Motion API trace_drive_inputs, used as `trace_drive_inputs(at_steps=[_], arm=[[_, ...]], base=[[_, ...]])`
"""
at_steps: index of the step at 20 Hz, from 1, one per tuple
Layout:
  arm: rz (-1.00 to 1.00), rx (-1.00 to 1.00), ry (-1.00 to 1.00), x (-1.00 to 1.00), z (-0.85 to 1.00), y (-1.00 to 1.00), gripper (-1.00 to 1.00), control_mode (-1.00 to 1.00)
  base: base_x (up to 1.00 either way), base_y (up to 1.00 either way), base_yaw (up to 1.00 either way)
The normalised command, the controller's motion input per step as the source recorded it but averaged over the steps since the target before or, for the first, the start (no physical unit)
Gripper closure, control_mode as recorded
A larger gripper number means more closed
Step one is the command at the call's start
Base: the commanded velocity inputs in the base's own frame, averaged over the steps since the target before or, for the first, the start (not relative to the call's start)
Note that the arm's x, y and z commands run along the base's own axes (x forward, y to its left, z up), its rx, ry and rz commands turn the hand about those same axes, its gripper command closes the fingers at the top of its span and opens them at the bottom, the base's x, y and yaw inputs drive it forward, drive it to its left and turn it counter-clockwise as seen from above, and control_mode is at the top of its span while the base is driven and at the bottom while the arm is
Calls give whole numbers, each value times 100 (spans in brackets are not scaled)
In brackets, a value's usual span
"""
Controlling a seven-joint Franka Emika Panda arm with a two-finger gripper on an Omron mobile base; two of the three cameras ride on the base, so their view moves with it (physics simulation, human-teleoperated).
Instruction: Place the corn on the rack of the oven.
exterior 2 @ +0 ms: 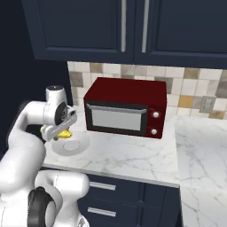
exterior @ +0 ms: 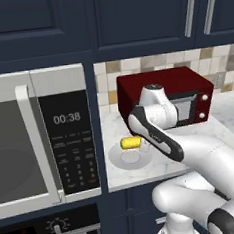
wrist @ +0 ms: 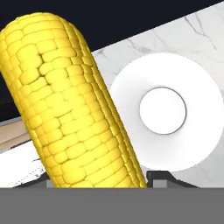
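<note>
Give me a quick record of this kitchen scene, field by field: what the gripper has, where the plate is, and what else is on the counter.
gripper: shut on the corn, lifted above the plate
corn: yellow cob, held roughly level, clear of the plate
plate: white, on the marble counter, nothing on it
toaster oven: dark red, on the counter to the plate's right, door closed
microwave: left of the counter, display reads 00:38
task state: corn picked up, not yet placed
</note>
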Motion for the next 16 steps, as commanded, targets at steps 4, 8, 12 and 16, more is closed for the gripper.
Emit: trace_drive_inputs(at_steps=[4, 8, 12, 16], arm=[[-1, 0, -1, -96, 84, 0, 100, -100], [0, 0, -6, -100, 61, 0, 100, -100], [-5, 0, -8, -100, 36, 5, 100, -100], [-10, -3, -10, -100, 4, 63, 100, -100]], base=[[0, 0, 0], [0, 0, 0], [0, 0, 0], [0, 0, 0]])
